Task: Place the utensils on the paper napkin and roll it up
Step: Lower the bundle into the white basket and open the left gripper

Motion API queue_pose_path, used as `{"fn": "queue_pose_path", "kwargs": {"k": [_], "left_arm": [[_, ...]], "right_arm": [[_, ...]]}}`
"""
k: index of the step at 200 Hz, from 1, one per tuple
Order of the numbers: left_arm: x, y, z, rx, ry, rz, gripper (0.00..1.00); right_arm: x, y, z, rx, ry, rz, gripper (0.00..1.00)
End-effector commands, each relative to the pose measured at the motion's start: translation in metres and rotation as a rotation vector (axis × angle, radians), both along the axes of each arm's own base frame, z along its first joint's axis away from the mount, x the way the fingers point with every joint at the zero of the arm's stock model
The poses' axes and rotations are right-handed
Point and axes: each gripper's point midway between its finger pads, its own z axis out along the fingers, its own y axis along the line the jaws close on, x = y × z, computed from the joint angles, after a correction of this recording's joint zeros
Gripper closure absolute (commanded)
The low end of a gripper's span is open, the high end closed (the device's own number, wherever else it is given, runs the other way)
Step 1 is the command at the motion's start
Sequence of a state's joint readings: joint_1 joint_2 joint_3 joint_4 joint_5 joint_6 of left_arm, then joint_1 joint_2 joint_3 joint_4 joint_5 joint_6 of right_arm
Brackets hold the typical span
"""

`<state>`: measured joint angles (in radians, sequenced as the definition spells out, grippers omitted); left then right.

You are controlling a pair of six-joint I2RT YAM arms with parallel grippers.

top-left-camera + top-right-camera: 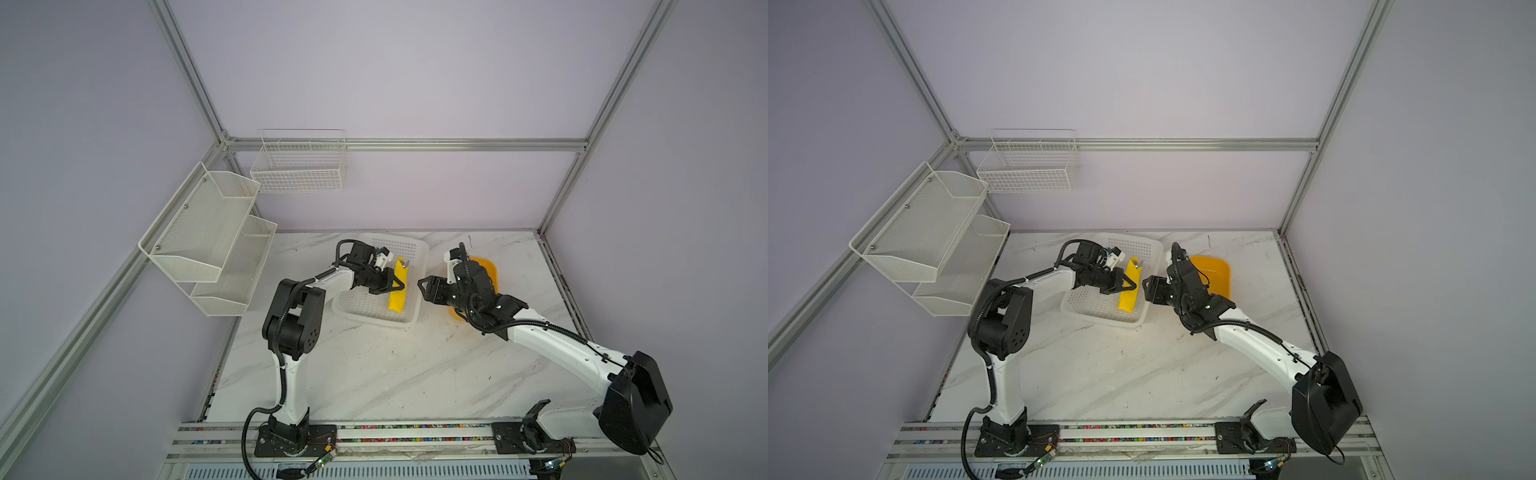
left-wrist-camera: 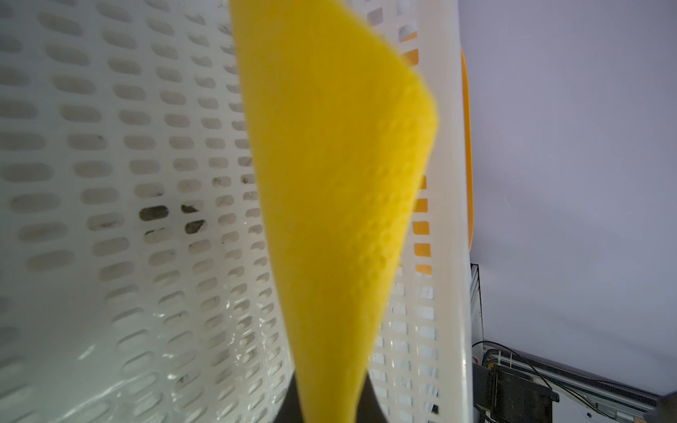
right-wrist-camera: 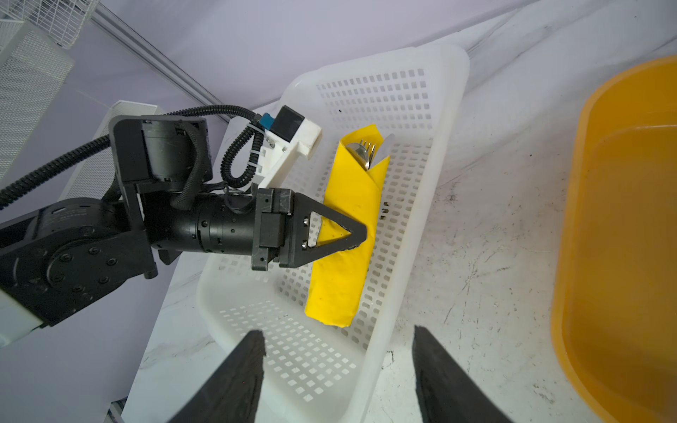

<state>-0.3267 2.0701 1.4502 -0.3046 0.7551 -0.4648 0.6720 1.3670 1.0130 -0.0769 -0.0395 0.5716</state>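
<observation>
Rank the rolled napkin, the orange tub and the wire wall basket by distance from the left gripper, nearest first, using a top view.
1. Rolled napkin: clamped in the left gripper, at the white tray.
2. Orange tub: on the table, to the right.
3. Wire basket: mounted high at the back left.

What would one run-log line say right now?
left gripper: shut on paper napkin | state: rolled, utensils inside, in white basket | right gripper: open, empty
</observation>
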Motion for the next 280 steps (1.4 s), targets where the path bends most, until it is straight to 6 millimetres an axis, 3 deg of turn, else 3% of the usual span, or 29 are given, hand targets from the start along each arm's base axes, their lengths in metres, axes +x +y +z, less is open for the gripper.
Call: {"fn": "queue_pose_path", "kwargs": {"k": [1,92,163,196,247,280], "left_arm": [[0.025,-0.008,0.035,-0.053,-0.114,-0.034,0.98],[0.022,-0.017,0.005,-0.075,-0.023,-0.089,0.97],[0.021,-0.027,-0.003,-0.112,0.029,-0.133,0.96],[0.022,-0.025,-0.015,-0.074,0.052,-0.115,0.96],[0.015,-0.032,-0.019,-0.106,0.090,-0.163,0.95],[0.013,-0.029,-0.029,-0.078,0.107,-0.152,0.95]], "right_arm": [[0.008,0.001,0.006,-0.007,-0.006,-0.014,0.34],[0.016,-0.005,0.008,-0.001,-0.018,-0.070,0.34],[0.013,0.011,0.001,0.077,0.012,-0.020,0.34],[0.014,0.013,-0.002,0.079,0.024,-0.014,0.34],[0.022,0.001,-0.032,0.098,0.135,-0.061,0.34],[0.023,0.001,-0.033,0.099,0.138,-0.053,0.34]]}}
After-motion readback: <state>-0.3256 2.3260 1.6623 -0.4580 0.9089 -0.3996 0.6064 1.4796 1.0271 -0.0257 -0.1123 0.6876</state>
